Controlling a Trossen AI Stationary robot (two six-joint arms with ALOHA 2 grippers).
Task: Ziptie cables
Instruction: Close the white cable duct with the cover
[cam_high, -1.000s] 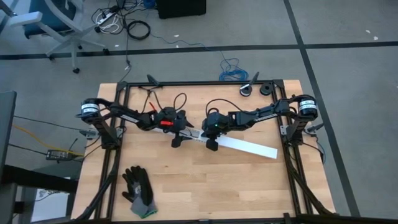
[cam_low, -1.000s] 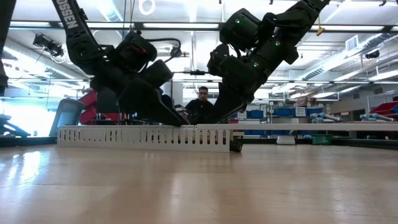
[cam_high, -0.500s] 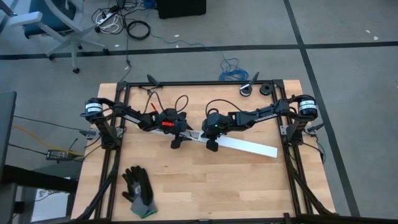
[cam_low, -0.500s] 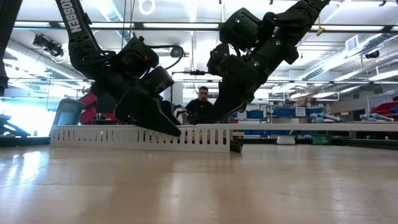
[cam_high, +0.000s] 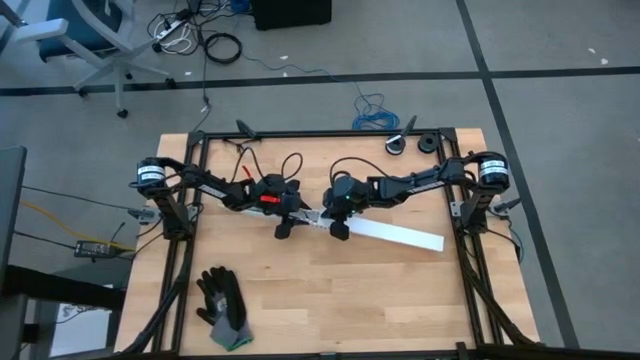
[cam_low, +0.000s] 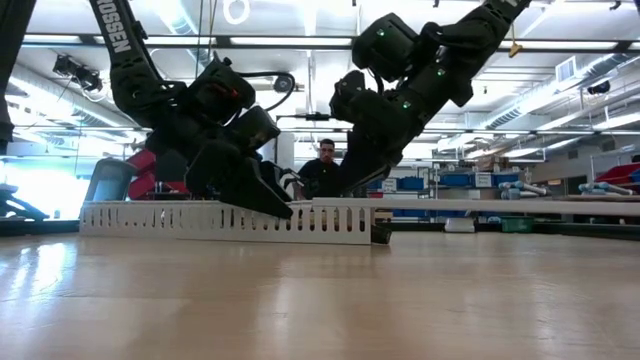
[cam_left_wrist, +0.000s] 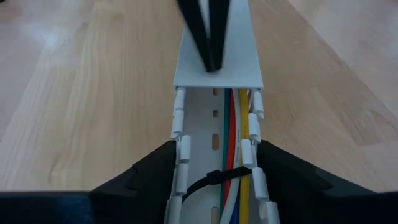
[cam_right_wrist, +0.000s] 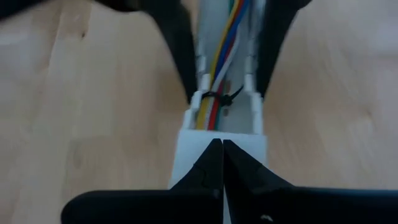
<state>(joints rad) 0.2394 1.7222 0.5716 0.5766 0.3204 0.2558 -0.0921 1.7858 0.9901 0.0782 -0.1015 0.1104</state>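
A long white slotted strip (cam_high: 385, 233) lies on the table with a flat white lid (cam_left_wrist: 217, 59) over only its right end and running on past it. In its open end lie the cables (cam_left_wrist: 235, 134), red, yellow, white, green and blue. A thin black ziptie (cam_left_wrist: 217, 177) is looped around them, and it also shows in the right wrist view (cam_right_wrist: 217, 94). My left gripper (cam_high: 300, 213) straddles the strip's open end. My right gripper (cam_high: 325, 216) faces it, shut, with its tips on the lid's end. My left gripper holds the slotted strip's open end between its two fingers (cam_left_wrist: 158, 171), one on each side wall (cam_left_wrist: 179, 146), slanting down from the table's left and lying along the strip. The strip rests on the table. My right gripper presses its shut fingertips (cam_right_wrist: 222, 155) on the lid's end (cam_right_wrist: 186, 140), slanting down from the right.
A black glove (cam_high: 222, 308) lies near the table's near left corner. Two black rolls (cam_high: 398, 146) sit at the far edge. A blue wire coil (cam_high: 372, 112) lies on the floor beyond. A person (cam_low: 326, 165) sits behind the table.
My left gripper has come down lower around the strip's open end. My right gripper has edged a little toward the left gripper. The strip has slid slightly toward the table's left.
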